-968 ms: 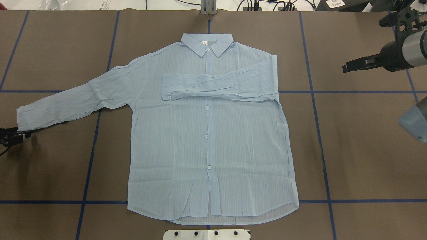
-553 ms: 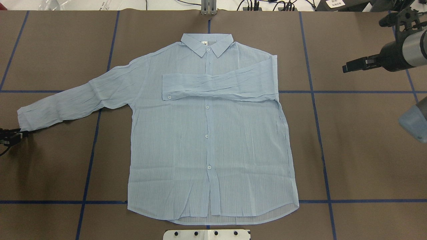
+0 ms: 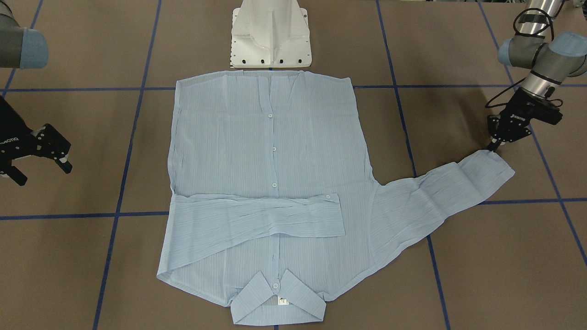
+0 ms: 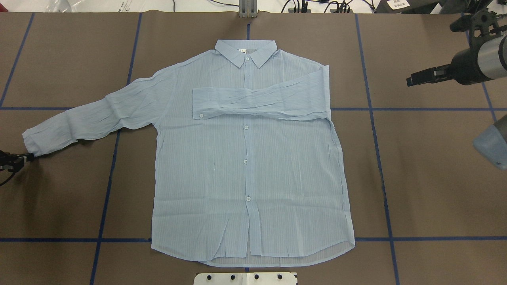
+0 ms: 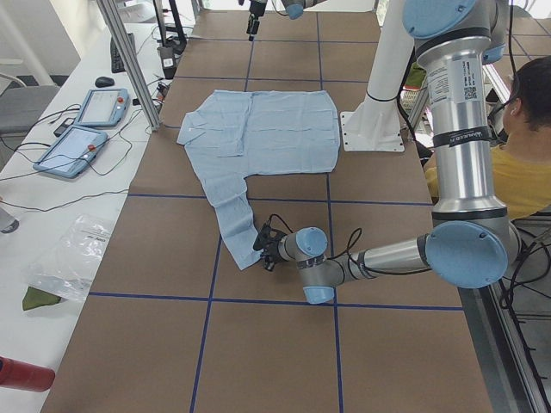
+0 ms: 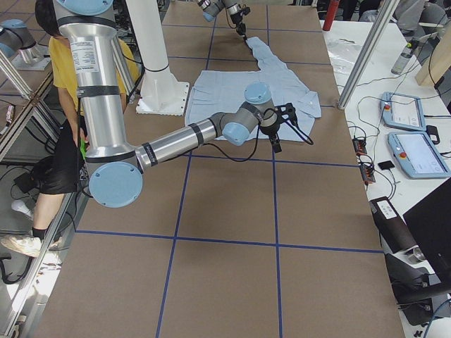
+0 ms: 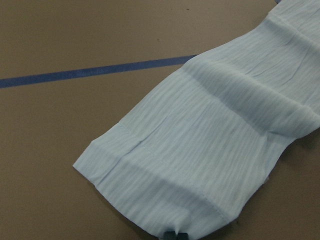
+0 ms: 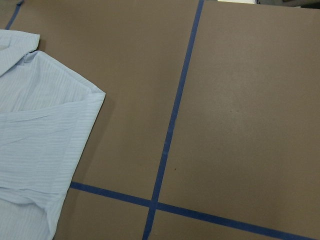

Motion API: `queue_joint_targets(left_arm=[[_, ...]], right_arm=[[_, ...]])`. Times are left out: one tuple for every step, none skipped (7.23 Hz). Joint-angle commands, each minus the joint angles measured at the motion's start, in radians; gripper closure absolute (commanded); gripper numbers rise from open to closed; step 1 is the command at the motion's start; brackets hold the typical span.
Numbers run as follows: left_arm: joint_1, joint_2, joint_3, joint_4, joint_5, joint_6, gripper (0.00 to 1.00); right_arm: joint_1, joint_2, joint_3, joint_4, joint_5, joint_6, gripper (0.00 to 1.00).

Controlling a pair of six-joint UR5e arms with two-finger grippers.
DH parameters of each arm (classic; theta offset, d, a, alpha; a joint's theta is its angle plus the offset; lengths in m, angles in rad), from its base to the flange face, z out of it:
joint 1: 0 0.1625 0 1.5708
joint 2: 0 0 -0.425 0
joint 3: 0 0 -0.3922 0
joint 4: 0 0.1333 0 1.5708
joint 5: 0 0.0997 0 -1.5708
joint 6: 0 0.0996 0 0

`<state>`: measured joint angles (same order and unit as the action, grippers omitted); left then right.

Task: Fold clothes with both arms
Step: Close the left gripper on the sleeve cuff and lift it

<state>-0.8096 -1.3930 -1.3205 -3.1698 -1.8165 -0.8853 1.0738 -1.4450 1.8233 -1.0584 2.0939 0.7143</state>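
The only writing we can read is the white "ROBOTIQ" lettering on the black bodies of both grippers. The shirt's small white neck label [image 3: 283, 301] carries a mark too small to make out. The light-blue striped shirt [image 4: 245, 170] lies flat and buttoned, front up, in the middle of the table [image 4: 416, 178], with its collar [image 3: 277, 307] on the side away from the robot and its hem just beside the white pedestal base [image 3: 270, 41]. One sleeve is folded across the chest, its cuff lying past the button line. The other sleeve stretches out over the table toward the robot's left. The left gripper [image 3: 494, 146] sits low at the corner of that outstretched cuff [image 7: 150, 195], and in its wrist view we see its dark tips pressed together on the cuff's edge — pinching the cloth. The right gripper [image 3: 39, 167] hangs well apart from the shirt on the other side, its two fingers spread with nothing between them. The table is covered in matte brown material marked into large squares by blue tape lines [image 4: 427, 109]. Beyond its far edge, a white bench holds two grey-framed tablets [image 5: 73, 148], loose black cables and a clear plastic bag [image 5: 69, 258]. A person in a yellow shirt [image 5: 529, 172] sits behind the robot.
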Motion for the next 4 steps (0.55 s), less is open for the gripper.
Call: queue_joint_targets(left_arm=[[-0.043,-0.039,-0.064,-0.013,-0.020,0.021,1.00],[-0.045,-0.055,-0.132,0.003,-0.035,0.032,1.00],[-0.046,-0.120,-0.141,0.007,-0.049,0.010,1.00],[-0.042,-0.200,-0.143,0.039,-0.055,-0.073,1.00]], right_arm=[[0.000,0.000,0.001,0.000,0.000,0.002,0.00],[0.000,0.000,0.001,0.000,-0.002,0.002,0.00],[0.000,0.000,0.001,0.000,-0.005,0.004,0.00],[0.000,0.000,-0.001,0.000,-0.006,0.005,0.00]])
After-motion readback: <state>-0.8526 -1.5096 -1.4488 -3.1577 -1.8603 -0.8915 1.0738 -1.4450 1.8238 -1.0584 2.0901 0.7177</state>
